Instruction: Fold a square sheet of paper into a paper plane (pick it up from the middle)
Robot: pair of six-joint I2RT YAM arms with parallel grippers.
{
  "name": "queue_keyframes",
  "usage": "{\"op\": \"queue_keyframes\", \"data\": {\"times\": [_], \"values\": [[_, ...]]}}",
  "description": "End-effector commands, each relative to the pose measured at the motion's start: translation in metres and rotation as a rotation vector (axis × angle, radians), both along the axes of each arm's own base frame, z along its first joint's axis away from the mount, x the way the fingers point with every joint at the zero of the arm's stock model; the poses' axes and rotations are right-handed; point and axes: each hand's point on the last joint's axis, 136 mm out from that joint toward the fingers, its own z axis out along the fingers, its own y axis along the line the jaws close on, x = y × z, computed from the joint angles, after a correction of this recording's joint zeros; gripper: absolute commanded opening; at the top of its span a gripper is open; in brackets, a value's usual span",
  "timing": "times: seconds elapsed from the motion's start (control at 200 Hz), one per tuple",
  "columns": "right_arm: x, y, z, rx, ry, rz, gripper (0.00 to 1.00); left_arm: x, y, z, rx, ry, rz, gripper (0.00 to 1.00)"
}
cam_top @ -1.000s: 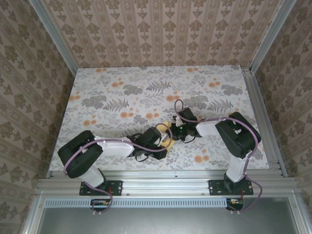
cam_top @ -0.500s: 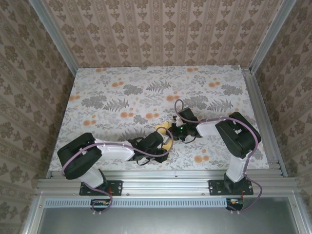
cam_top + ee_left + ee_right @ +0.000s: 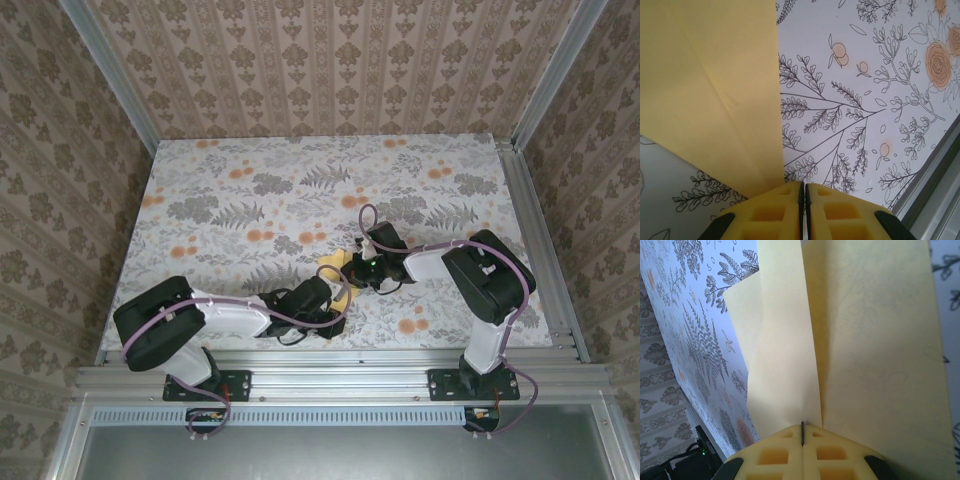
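**Left arm draws back while the right pinch holds the sheet**

We see the thin pale-yellow square sheet of paper (image 3: 334, 268) held by the right arm, over the white flower-printed cloth (image 3: 250, 200) near the table's front middle. The left gripper (image 3: 803, 186) has its yellow fingers pressed together, empty, beside a narrowing lower tip of the sheet, which fans up and away to the left in the wrist view. The right gripper (image 3: 802, 426) is clamped tight on the paper, at a spot where a narrow flap overlaps a wider panel.

Within the last second the left arm has slid back toward the near rail, while the right arm has barely moved. The paper between them looks longer, though from above it is too small for us to be sure. We judge this to be a creasing stroke partway through the folding. Folds exist, but there is no slim dart shape yet.
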Motion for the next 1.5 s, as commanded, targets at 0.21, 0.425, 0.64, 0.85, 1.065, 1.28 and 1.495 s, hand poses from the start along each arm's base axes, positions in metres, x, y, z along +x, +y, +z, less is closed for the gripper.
{"op": "queue_keyframes", "data": {"times": [0.21,0.425,0.64,0.85,1.065,1.28,1.495], "values": [[-0.029,-0.068,-0.077,-0.316,0.167,-0.123,0.06,-0.053,0.030,-0.033,0.095,0.209,-0.067,0.13],[-0.028,-0.065,-0.074,-0.307,0.160,-0.114,0.06,-0.040,0.016,-0.008,0.056,0.160,-0.082,0.13],[-0.027,-0.057,-0.067,-0.283,0.148,-0.098,0.06,-0.003,0.000,0.058,-0.073,0.044,-0.064,0.15],[-0.026,-0.047,-0.062,-0.251,0.138,-0.091,0.06,0.035,0.008,0.082,-0.145,-0.005,0.010,0.16],[-0.024,-0.042,-0.057,-0.229,0.128,-0.094,0.06,0.049,0.003,0.058,-0.110,0.030,-0.003,0.15],[-0.024,-0.042,-0.055,-0.225,0.124,-0.093,0.06,0.049,0.009,0.022,-0.033,0.075,0.001,0.13],[-0.023,-0.040,-0.053,-0.213,0.120,-0.094,0.06,0.043,0.015,-0.005,0.007,0.124,-0.002,0.12]]}}
